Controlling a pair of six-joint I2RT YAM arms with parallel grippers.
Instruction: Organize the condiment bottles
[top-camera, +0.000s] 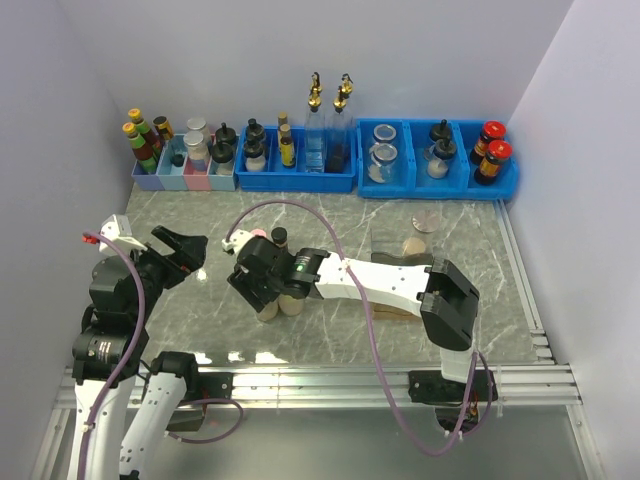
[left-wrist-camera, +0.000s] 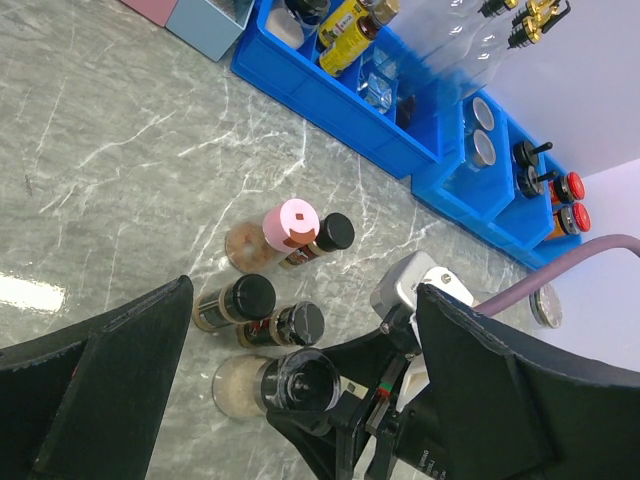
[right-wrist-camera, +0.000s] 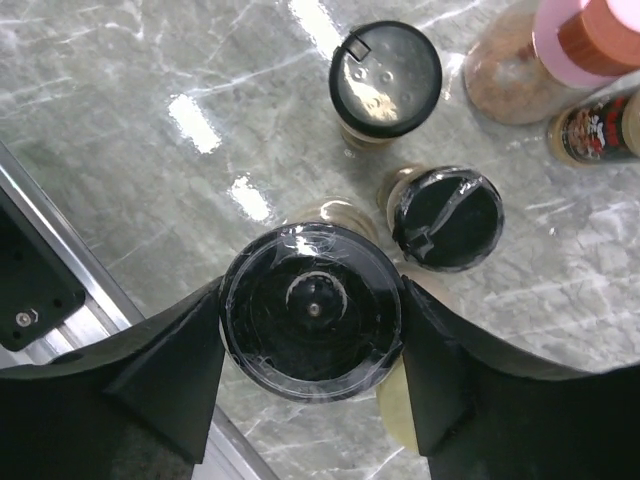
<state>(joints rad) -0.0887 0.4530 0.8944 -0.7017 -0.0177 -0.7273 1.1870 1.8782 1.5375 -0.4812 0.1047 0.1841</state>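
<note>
Several small spice jars stand grouped on the marble table. In the right wrist view my right gripper (right-wrist-camera: 312, 330) is shut on a black-lidded jar (right-wrist-camera: 310, 310) with beige contents, one finger on each side of its lid. Beside it stand two black-lidded jars (right-wrist-camera: 385, 78) (right-wrist-camera: 447, 217) and a pink-lidded jar (right-wrist-camera: 575, 40). In the left wrist view the held jar (left-wrist-camera: 298, 381) is upright, base at the table, beside black-lidded jars (left-wrist-camera: 248, 296) (left-wrist-camera: 300, 324) (left-wrist-camera: 333, 232) and the pink-lidded one (left-wrist-camera: 290, 225). My left gripper (top-camera: 185, 250) is open and empty, left of the group.
Blue bins (top-camera: 440, 185) and small pastel bins (top-camera: 185, 178) line the back wall, holding more jars, tall gold-spouted bottles (top-camera: 315, 120) and red-capped sauce bottles (top-camera: 490, 150). A clear-lidded jar with beige contents stands at right.
</note>
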